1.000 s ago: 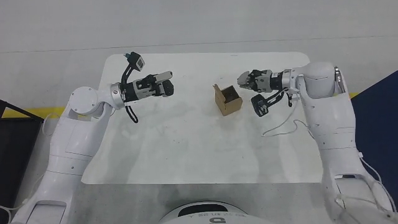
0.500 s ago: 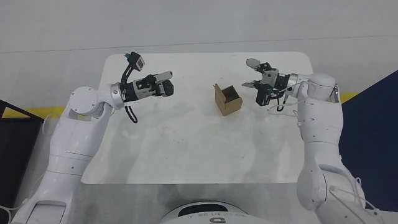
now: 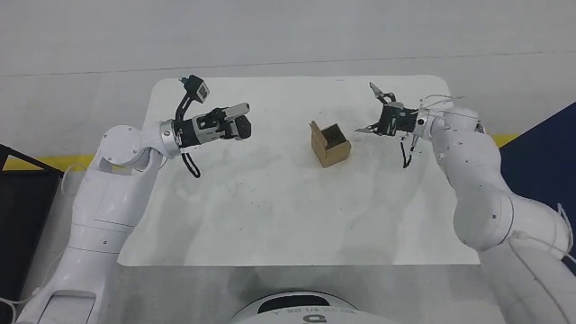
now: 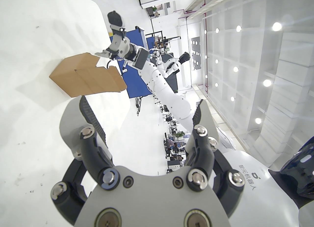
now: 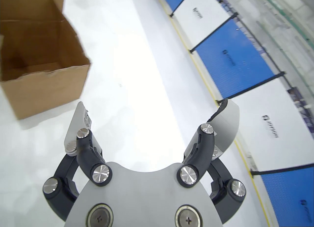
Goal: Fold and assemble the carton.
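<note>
While my left arm (image 3: 135, 148) has kept its place over the left part of the white table (image 3: 270, 225), my right arm (image 3: 468, 153) has swung back from the carton (image 3: 330, 144) in the last second. The right gripper (image 3: 364, 108) was just clear of the carton's far right corner then. It now hangs apart from the carton toward the table's far right corner, fingers spread wide and holding nothing. The left gripper (image 3: 247, 119) is spread and empty too, pointed at the carton from well apart. I judge that neither arm is working the carton for now, and the top is not yet closed.

The carton stands upright near the middle of the table, unmoved, between the two grippers. It is small, square, plain brown cardboard, open at the top with its dark inside showing. One flap (image 3: 315, 132) stands up on the side facing my left arm.
</note>
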Controlling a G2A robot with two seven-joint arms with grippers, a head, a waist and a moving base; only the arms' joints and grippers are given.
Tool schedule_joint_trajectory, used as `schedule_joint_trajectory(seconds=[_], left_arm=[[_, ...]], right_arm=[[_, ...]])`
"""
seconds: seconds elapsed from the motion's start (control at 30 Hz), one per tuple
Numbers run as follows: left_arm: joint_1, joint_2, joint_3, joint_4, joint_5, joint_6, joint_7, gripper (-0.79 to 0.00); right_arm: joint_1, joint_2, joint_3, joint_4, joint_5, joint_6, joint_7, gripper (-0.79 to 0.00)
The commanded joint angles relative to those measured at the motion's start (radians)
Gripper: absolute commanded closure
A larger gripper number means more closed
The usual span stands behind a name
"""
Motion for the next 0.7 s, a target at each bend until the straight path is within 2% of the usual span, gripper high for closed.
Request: schedule_joint_trajectory(seconds=[0.0, 0.1, 0.67], left_arm=[[0.0, 0.0, 0.0, 0.0, 0.0, 0.0, 0.0, -0.785], [0.0, 0.0, 0.0, 0.0, 0.0, 0.0, 0.0, -0.785], [0.0, 0.0, 0.0, 0.0, 0.0, 0.0, 0.0, -0.785]], right_arm=[[0.017, 0.005, -0.014, 0.073, -0.057, 0.051, -0.051, -0.785], [-0.007, -0.011, -0.013, 0.073, -0.077, 0.096, -0.096, -0.785], [-0.007, -0.011, -0.013, 0.073, -0.077, 0.096, -0.096, -0.785]])
